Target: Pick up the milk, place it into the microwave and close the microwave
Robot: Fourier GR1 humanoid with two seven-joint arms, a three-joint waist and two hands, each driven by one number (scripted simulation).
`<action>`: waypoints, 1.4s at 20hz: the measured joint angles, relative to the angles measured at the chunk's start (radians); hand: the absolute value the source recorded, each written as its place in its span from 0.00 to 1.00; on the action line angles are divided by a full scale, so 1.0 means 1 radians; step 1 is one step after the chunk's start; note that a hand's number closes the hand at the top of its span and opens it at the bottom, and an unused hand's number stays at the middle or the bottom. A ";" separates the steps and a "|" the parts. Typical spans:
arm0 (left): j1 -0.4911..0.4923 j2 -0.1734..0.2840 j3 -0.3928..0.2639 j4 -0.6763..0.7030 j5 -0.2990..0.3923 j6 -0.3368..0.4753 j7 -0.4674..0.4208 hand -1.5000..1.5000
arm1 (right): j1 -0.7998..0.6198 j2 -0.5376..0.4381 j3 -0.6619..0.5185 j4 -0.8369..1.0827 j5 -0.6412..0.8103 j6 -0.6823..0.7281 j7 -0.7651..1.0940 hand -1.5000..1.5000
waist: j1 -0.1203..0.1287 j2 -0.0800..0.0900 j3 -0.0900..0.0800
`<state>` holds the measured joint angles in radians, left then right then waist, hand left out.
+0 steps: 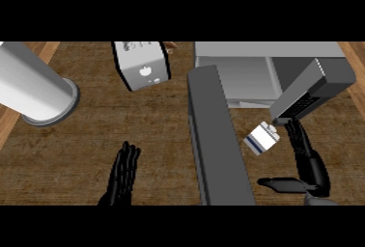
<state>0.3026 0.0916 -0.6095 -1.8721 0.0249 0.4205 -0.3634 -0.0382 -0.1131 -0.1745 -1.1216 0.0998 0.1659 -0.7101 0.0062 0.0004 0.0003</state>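
Reaching toward the milk, which shows just right of the open microwave door, the right hand has straight fingers beside the carton, so curling round it comes next, while the left hand rests open over the worktop.

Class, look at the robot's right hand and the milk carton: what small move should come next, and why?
Probably move the right hand onto the milk carton and curl the fingers round it. The right hand is beside the carton with straight fingers, the carton lies outside the cavity, and the door stands open. The left hand rests lower left.
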 measured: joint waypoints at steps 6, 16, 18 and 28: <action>0.060 0.049 0.023 -0.038 0.052 -0.039 -0.042 0.00 | -0.157 -0.015 -0.042 0.300 0.049 -0.093 -0.147 0.00 | 0.006 0.001 0.000; 0.138 0.133 0.094 -0.074 0.141 -0.118 -0.105 0.00 | -0.375 -0.067 -0.136 0.702 0.044 -0.164 -0.314 1.00 | 0.014 0.004 0.001; 0.127 0.142 0.114 -0.074 0.154 -0.129 -0.098 0.00 | -0.396 -0.069 -0.150 0.741 0.042 -0.183 -0.329 1.00 | 0.014 0.004 0.001; 0.142 0.165 0.150 -0.065 0.183 -0.175 -0.131 0.00 | -0.454 -0.107 -0.156 0.871 0.093 -0.287 -0.345 1.00 | 0.024 0.002 -0.003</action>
<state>0.4443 0.2565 -0.4595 -1.9367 0.2075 0.2458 -0.4949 -0.4923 -0.2203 -0.3306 -0.2509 0.1929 -0.1210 -1.0548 0.0303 0.0025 -0.0025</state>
